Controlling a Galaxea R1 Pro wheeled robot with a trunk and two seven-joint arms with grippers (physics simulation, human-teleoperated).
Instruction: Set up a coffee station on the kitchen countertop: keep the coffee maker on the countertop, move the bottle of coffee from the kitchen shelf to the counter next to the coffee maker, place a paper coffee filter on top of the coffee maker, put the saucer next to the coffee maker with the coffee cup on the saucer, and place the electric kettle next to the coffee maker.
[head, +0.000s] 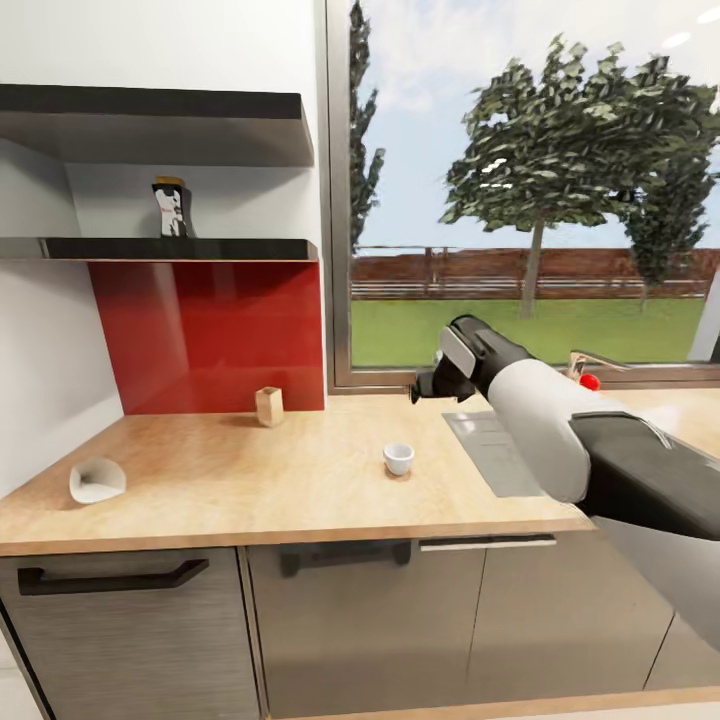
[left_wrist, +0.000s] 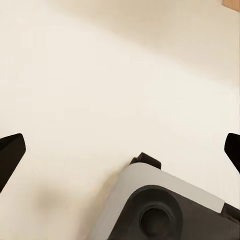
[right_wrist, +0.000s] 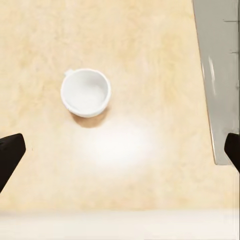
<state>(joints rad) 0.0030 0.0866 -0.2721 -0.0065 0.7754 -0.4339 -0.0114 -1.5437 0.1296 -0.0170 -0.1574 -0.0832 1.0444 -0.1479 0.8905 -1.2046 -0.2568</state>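
Coffee cup (right_wrist: 85, 92) sits upright on countertop (right_wrist: 150, 60), below spread right tool (right_wrist: 120, 150).

I see the counter (head: 300, 480) carrying the coffee cup (head: 398, 458), the paper coffee filter (head: 97, 481) and a small wooden block (head: 269, 406) — all well apart. On the kitchen shelf (head: 200, 249) stands the bottle of coffee (head: 171, 207).

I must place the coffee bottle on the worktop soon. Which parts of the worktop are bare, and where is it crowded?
The countertop is bare between the paper coffee filter and the coffee cup, in front of a small wooden block. Another bare strip lies between the cup and the grey drainer panel. It is tighter there: the right tool hangs above.
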